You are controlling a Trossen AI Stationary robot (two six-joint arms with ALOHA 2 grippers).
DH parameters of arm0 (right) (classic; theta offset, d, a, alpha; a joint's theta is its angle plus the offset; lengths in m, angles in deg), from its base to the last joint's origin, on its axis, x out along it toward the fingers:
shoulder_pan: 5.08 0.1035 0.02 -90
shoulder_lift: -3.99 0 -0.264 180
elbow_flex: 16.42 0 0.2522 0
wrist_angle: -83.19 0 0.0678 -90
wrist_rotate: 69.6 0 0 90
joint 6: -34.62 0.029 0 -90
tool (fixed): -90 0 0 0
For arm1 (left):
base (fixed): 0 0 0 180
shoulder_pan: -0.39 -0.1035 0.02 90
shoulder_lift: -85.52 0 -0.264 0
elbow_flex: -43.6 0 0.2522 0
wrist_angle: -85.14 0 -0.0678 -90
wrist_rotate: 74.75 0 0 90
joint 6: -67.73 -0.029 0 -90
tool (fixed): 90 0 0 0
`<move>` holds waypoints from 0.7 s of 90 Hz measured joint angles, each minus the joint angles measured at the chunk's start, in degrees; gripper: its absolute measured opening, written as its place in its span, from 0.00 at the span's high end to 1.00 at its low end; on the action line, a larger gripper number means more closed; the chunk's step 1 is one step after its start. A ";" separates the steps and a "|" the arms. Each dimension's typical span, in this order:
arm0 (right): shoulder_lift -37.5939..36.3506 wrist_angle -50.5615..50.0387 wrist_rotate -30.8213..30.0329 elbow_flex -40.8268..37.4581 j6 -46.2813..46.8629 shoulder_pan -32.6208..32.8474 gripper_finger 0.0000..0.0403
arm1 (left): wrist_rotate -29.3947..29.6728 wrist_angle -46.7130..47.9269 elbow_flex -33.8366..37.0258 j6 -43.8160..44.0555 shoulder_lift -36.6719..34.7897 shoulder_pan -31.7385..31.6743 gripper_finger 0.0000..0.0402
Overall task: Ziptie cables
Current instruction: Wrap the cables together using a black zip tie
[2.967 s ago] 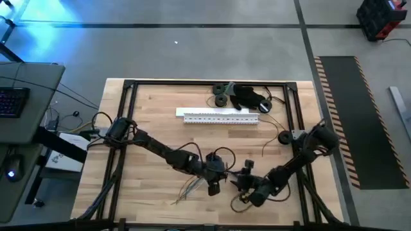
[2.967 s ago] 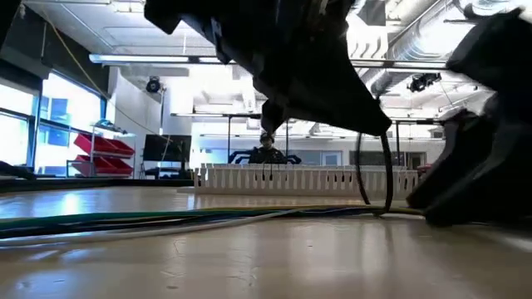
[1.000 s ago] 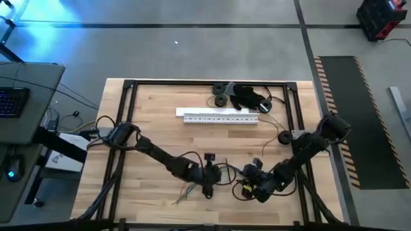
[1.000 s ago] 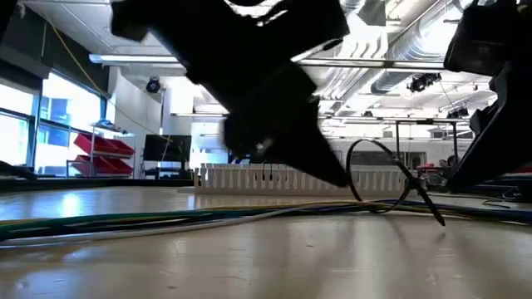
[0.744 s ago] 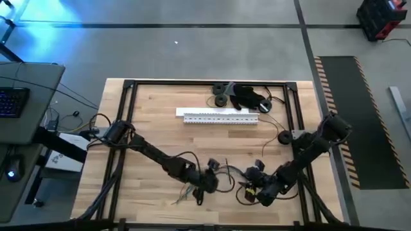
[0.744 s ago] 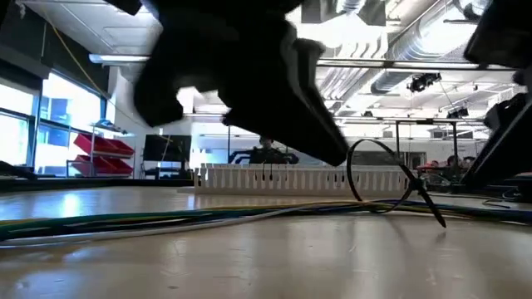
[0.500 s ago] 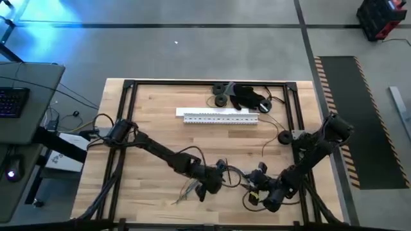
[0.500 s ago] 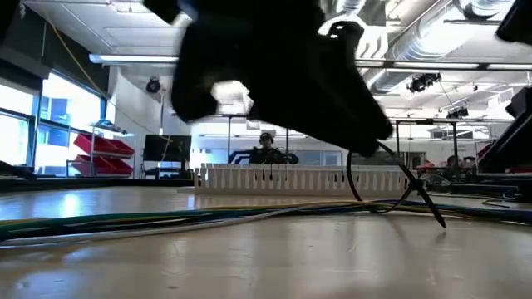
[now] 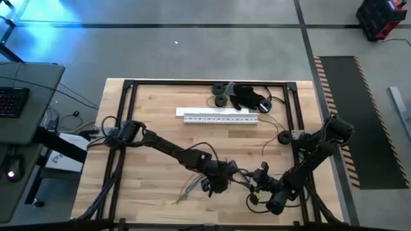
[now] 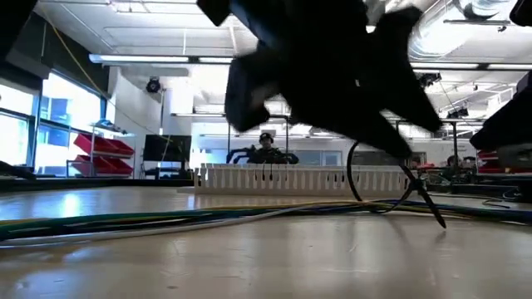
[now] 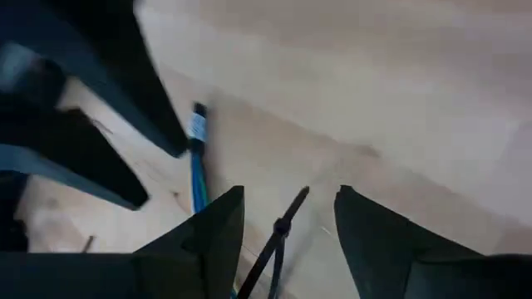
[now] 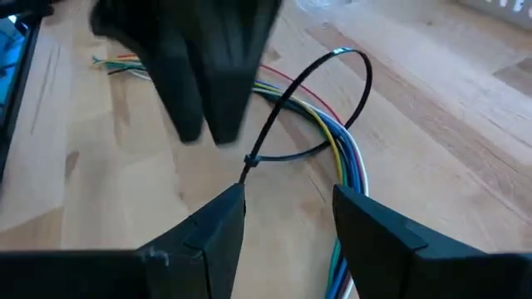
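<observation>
Cables (image 12: 332, 145) lie on the table just ahead of my right gripper (image 12: 287, 216), a black zip tie (image 12: 312, 104) looped loosely round them. Both right and left gripper (image 11: 287, 220) stand open, empty. I judge cinching remains.

A light wooden table (image 9: 160, 122) carried thin coloured cables (image 12: 337, 154) near its front, and a white slotted strip (image 9: 220, 116) farther back.
</observation>
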 joint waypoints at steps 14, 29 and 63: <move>0.01 0.00 0.07 0.00 0.68 0.15 0.59 | 1.36 5.19 -5.38 -0.72 3.26 -0.44 0.58; 0.01 0.00 0.00 0.00 0.74 0.15 0.59 | 1.62 6.39 -6.47 -1.22 5.14 -1.05 0.60; 3.61 0.06 -0.43 0.00 3.17 0.15 0.59 | 2.91 6.80 -6.60 -0.81 5.12 -1.34 0.86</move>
